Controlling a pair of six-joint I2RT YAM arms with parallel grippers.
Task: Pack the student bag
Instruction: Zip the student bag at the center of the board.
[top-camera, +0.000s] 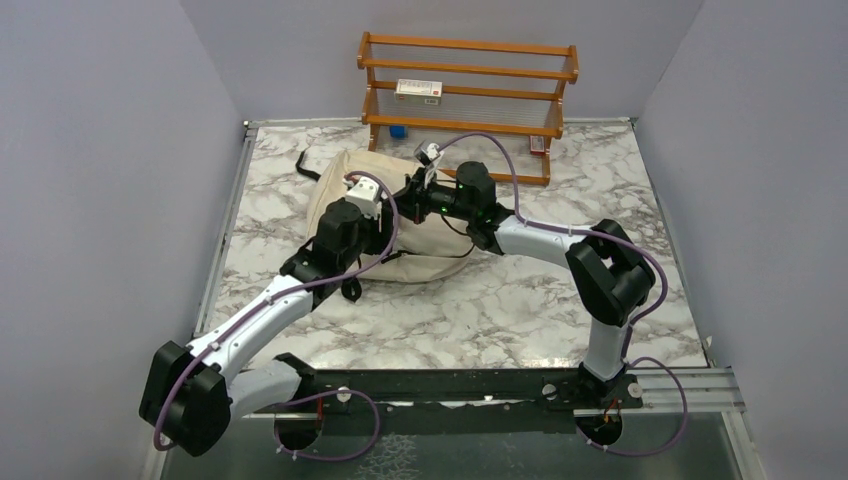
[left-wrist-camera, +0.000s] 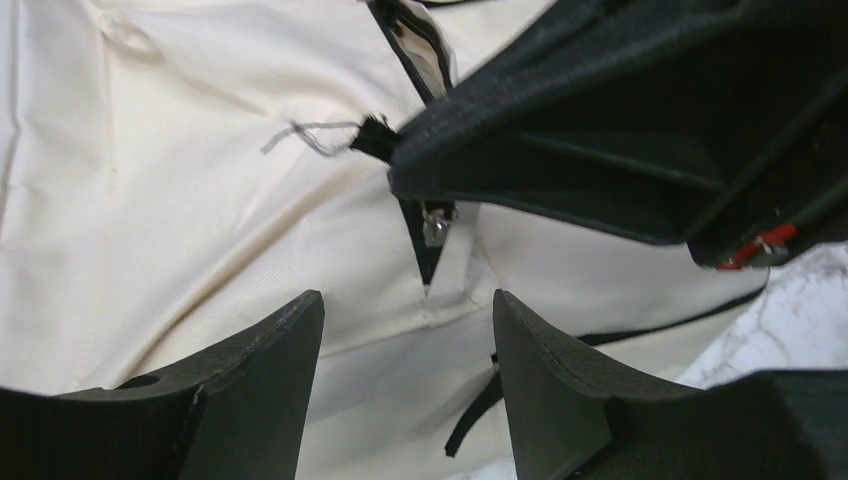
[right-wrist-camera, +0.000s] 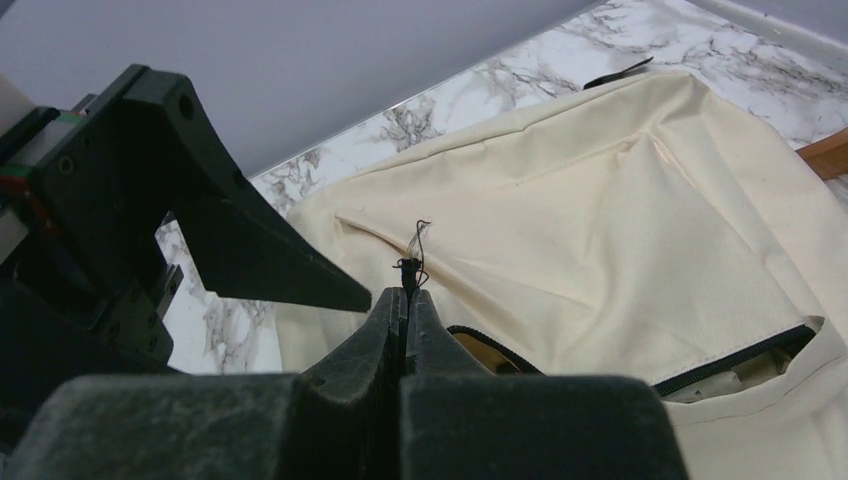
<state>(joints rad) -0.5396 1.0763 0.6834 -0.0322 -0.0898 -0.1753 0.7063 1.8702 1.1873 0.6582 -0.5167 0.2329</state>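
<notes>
We see the bag (top-camera: 425, 250) lying on the worktop (top-camera: 480, 310) toward its back left, just in front of the rack (top-camera: 468, 85), with both arms reaching over it. The right end effector (right-wrist-camera: 405, 295) is closed tight, pinching the small black tab (right-wrist-camera: 408, 268) at the end of the bag's zipper (left-wrist-camera: 418, 250). The left end effector (left-wrist-camera: 405, 310) hangs close above the cream cloth with its jaws well apart and gripping nothing, the zipper's end lying just beyond its fingertips.
</notes>
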